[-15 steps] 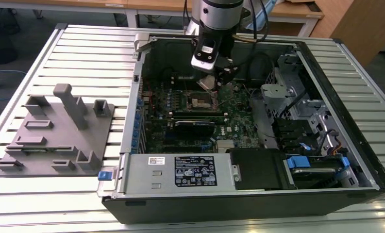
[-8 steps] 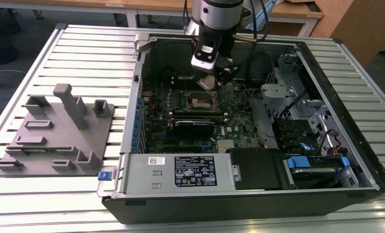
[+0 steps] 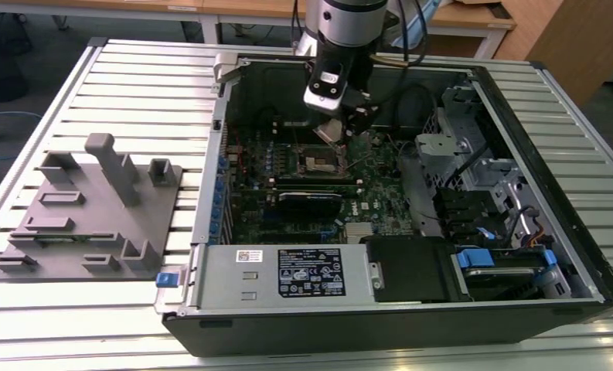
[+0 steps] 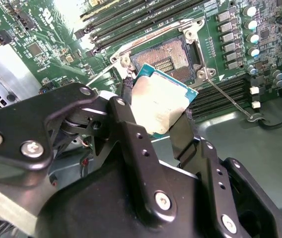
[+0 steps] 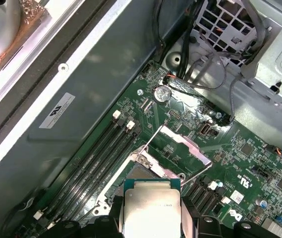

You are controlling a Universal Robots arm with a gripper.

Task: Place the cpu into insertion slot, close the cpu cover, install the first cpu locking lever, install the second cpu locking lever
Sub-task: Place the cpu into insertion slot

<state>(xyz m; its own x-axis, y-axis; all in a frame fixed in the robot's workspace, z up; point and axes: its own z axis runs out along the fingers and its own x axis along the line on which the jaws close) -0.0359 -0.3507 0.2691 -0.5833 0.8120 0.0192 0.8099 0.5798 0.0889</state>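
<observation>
My gripper (image 3: pixel 336 128) hangs over the motherboard inside the open computer case, shut on the cpu (image 3: pixel 332 131). In both wrist views the cpu (image 4: pixel 161 104) (image 5: pixel 152 210), a flat square chip with a dull silver top and green edge, sits tilted between the black fingers (image 4: pixel 126 124). The insertion slot (image 4: pixel 170 58) (image 3: pixel 321 161) lies just below it, with its contact field bare. The cpu cover (image 5: pixel 183 144) stands flipped up beyond the slot. A thin wire locking lever (image 4: pixel 230 96) juts free beside the slot, and another (image 5: pixel 153 137) rises on the other side.
Black memory slots (image 5: pixel 99 153) run alongside the socket. A drive cage with cables (image 3: pixel 471 154) fills the case at the exterior view's right, with the power supply (image 3: pixel 285 270) at the front. A grey fixture block (image 3: pixel 90 209) sits outside the case, at the exterior view's left.
</observation>
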